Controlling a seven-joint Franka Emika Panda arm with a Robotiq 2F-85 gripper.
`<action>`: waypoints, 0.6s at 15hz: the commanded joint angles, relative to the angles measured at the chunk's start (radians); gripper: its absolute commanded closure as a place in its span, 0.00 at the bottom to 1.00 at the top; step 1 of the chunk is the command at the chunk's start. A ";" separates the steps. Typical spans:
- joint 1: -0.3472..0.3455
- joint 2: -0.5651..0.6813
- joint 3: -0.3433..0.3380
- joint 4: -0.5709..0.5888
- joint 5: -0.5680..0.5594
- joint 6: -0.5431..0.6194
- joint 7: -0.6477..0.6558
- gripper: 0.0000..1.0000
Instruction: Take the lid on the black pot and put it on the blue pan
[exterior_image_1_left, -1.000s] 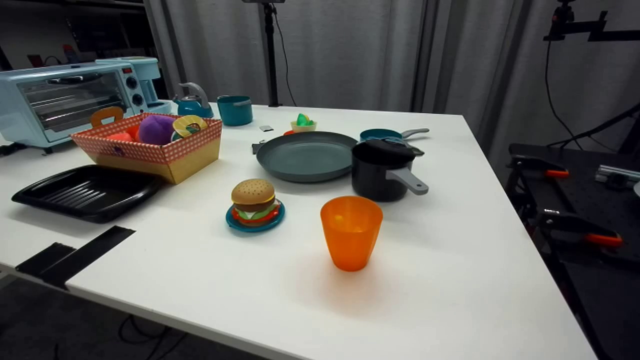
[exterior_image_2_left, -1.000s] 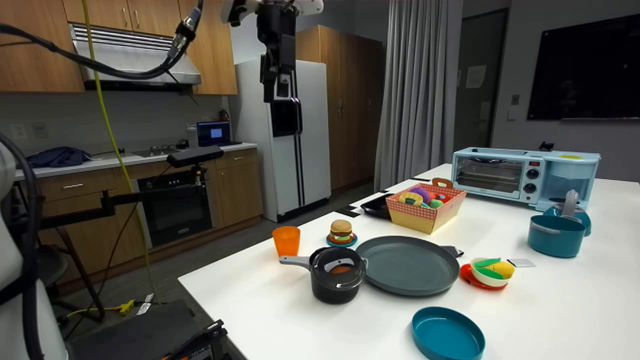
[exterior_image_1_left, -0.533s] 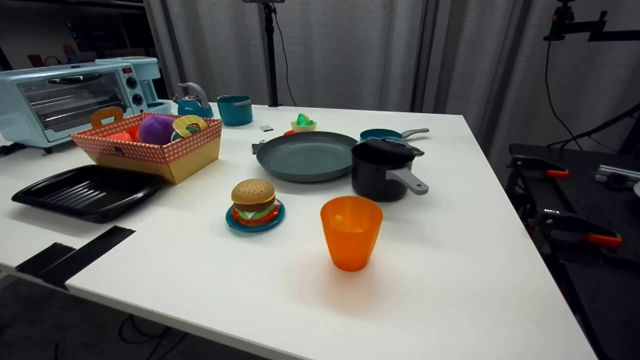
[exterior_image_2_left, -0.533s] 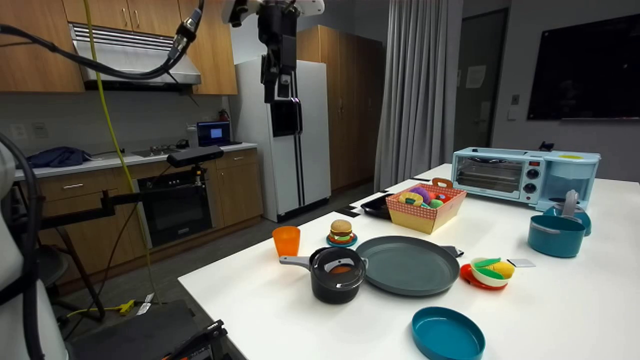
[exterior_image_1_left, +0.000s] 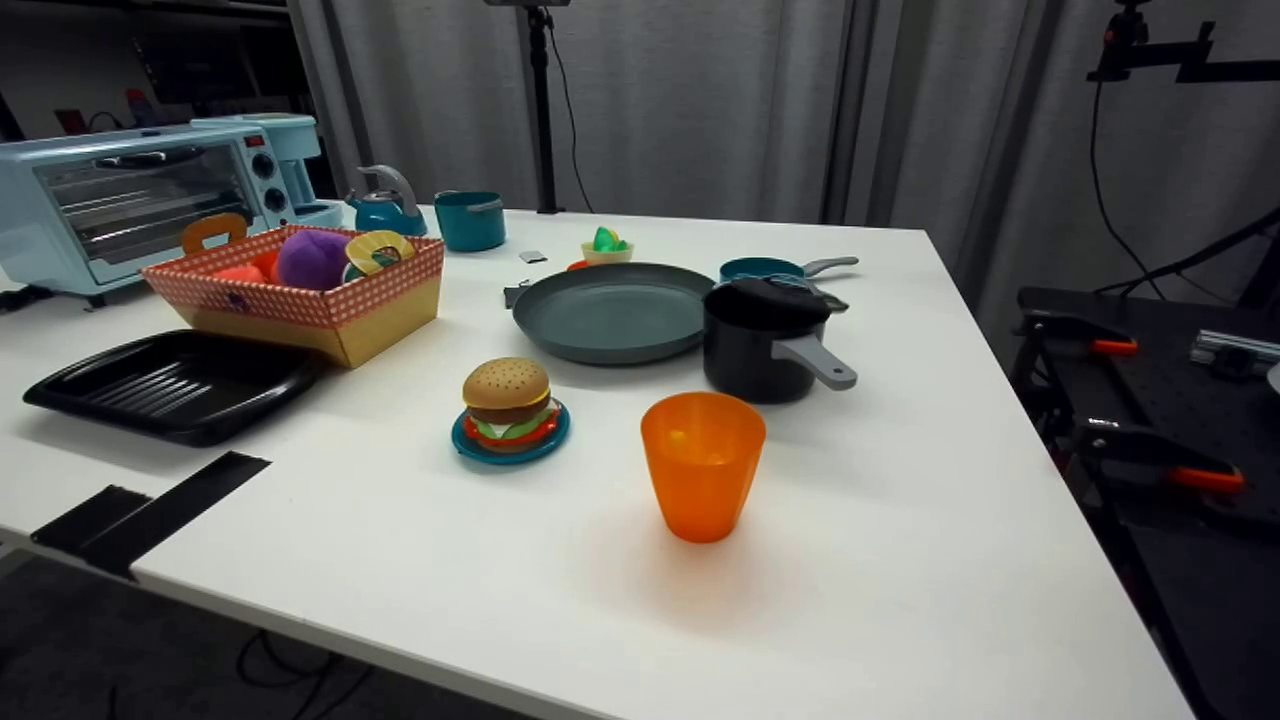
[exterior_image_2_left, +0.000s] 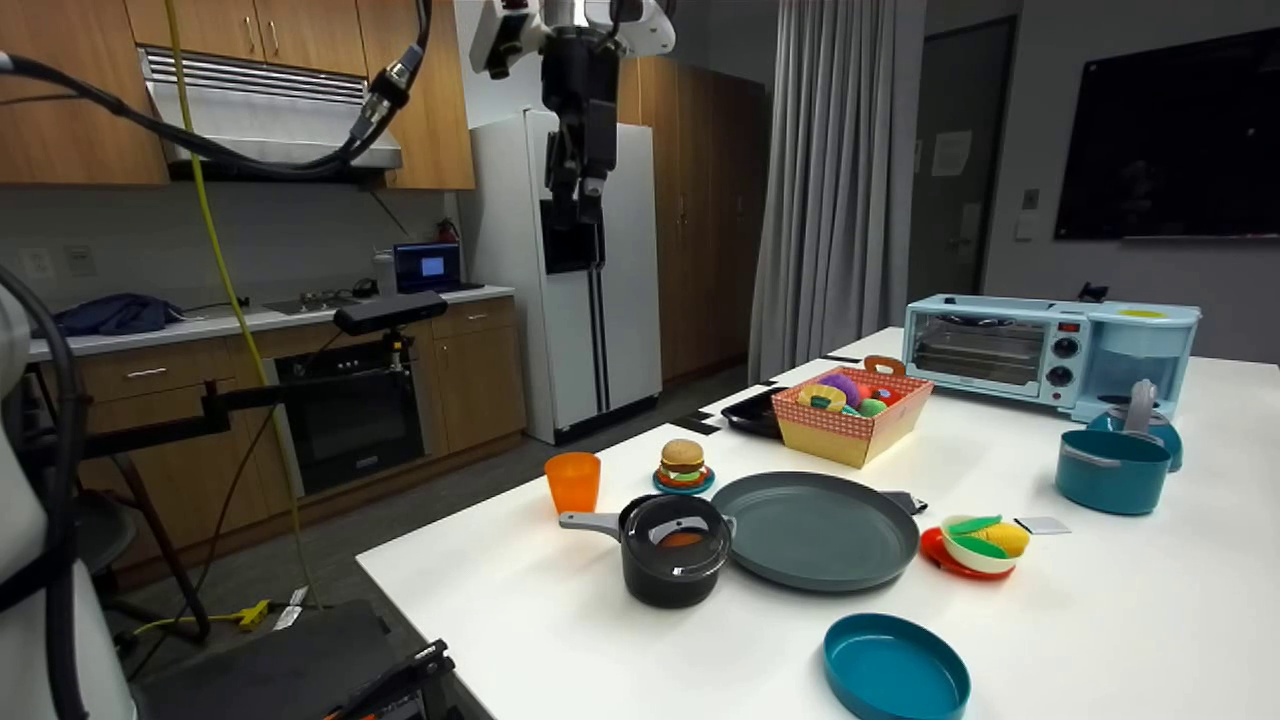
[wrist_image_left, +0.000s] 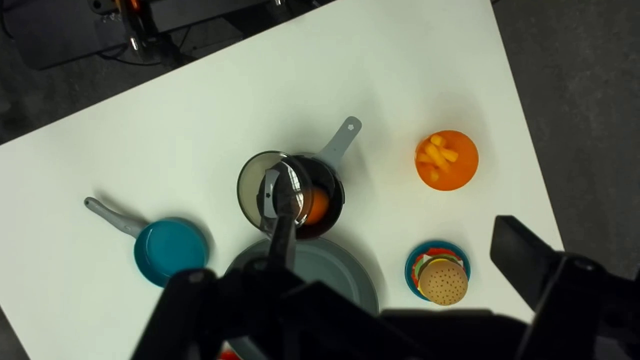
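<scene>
The clear lid (wrist_image_left: 275, 190) with a grey handle rests on the black pot (wrist_image_left: 331, 217), off-centre in the wrist view, with an orange item showing inside the pot. The lid (exterior_image_2_left: 677, 535) looks tilted on the pot (exterior_image_2_left: 670, 588) in an exterior view. The pot (exterior_image_1_left: 745, 360) also stands beside the wide grey-blue pan (exterior_image_1_left: 615, 312) in an exterior view. The pan also shows in an exterior view (exterior_image_2_left: 815, 530) and, partly hidden by a finger, in the wrist view (wrist_image_left: 332, 270). My gripper (exterior_image_2_left: 577, 212) hangs high above the table; its jaws (wrist_image_left: 395, 227) are open and empty.
An orange cup (exterior_image_1_left: 702, 465) and a burger on a teal plate (exterior_image_1_left: 508, 410) stand near the pot. A teal pan (wrist_image_left: 170, 250) lies on the pot's other side. A bowl of vegetables (exterior_image_2_left: 985, 545), a basket (exterior_image_2_left: 850, 420) and a toaster oven (exterior_image_2_left: 1050, 355) stand further off.
My gripper has moved a little right and down in an exterior view and has turned slightly. The lid, pot, pan and other objects have not moved.
</scene>
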 joint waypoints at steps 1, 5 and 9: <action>0.008 -0.020 -0.039 -0.066 0.035 0.070 0.008 0.00; 0.005 -0.046 -0.070 -0.172 0.079 0.143 -0.002 0.00; 0.002 -0.052 -0.095 -0.280 0.138 0.234 -0.026 0.00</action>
